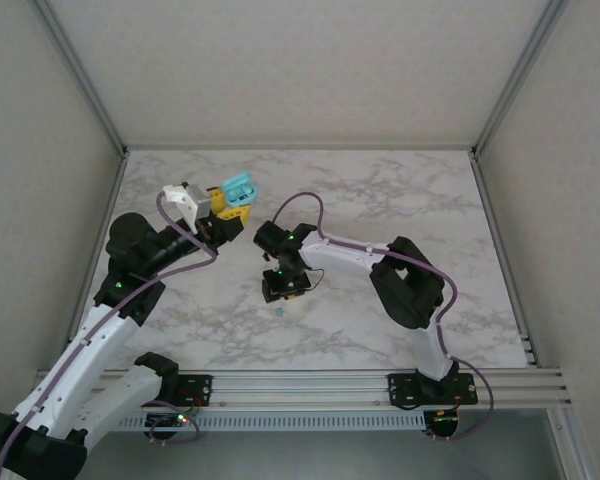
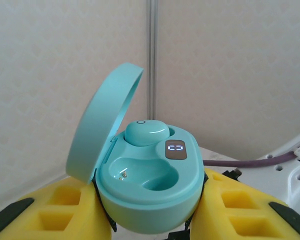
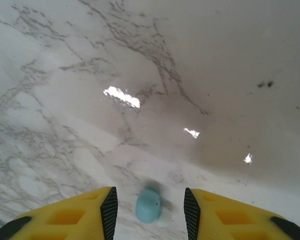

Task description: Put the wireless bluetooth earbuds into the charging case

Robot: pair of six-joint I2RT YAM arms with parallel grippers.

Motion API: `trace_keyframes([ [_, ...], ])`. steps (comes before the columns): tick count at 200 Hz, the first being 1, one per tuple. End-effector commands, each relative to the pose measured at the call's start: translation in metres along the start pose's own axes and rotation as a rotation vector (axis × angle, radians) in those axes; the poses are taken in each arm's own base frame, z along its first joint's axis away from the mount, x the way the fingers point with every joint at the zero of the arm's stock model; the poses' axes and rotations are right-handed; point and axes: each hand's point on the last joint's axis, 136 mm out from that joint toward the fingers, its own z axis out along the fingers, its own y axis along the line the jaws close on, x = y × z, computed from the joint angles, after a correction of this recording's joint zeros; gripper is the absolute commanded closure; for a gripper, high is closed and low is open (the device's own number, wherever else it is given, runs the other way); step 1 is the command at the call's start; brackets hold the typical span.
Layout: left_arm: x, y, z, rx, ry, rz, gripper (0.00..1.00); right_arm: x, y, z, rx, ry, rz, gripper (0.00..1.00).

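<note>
Teal plastic makes up the charging case (image 2: 150, 192), which is pinched at its lower body between the yellow fingers (image 2: 55, 212) of the left gripper (image 1: 230, 207). That gripper is closed on the case, which is held up above the marble table (image 1: 410, 200). The lid (image 2: 102, 125) is swung open and stands at the case's left side, as viewed from the left wrist. Inside the case, a seated earbud (image 2: 145, 132) of the same teal is lodged in the far socket, just beside a small lit display (image 2: 175, 149). The near socket (image 2: 140, 172) is left bare, and a glint of metal is seen in it.

A loose earbud (image 3: 148, 205), also teal, is found lying on the table, well apart from the case. In the overhead view it lies nearer the arm bases than the case and slightly to the case's right. The right gripper (image 3: 150, 212) is positioned over this bud with its jaws spread. Its black pads (image 3: 109, 212) are placed one on each side, and a strip of marble is visible between each pad and the bud, so the bud is not touched.
</note>
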Motion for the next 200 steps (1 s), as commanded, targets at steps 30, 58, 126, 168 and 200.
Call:
trace_keyframes([
  [30,-0.004,0.002,-0.004,-0.02,-0.003,0.018,0.71,0.02,-0.011,0.014,0.13,0.088,-0.036,0.58],
  [58,-0.004,0.001,-0.003,-0.011,-0.002,0.017,0.71,0.02,-0.004,0.017,0.124,0.094,-0.053,0.6],
  [126,-0.003,0.002,-0.002,-0.008,0.001,0.01,0.71,0.03,-0.009,0.023,0.192,0.135,-0.037,0.61],
  [168,-0.001,0.002,-0.001,-0.007,0.002,0.004,0.71,0.031,-0.007,0.027,0.198,0.144,-0.046,0.66],
  [200,0.0,0.002,-0.001,-0.007,0.003,0.002,0.71,0.03,-0.006,0.025,0.204,0.14,-0.048,0.72],
])
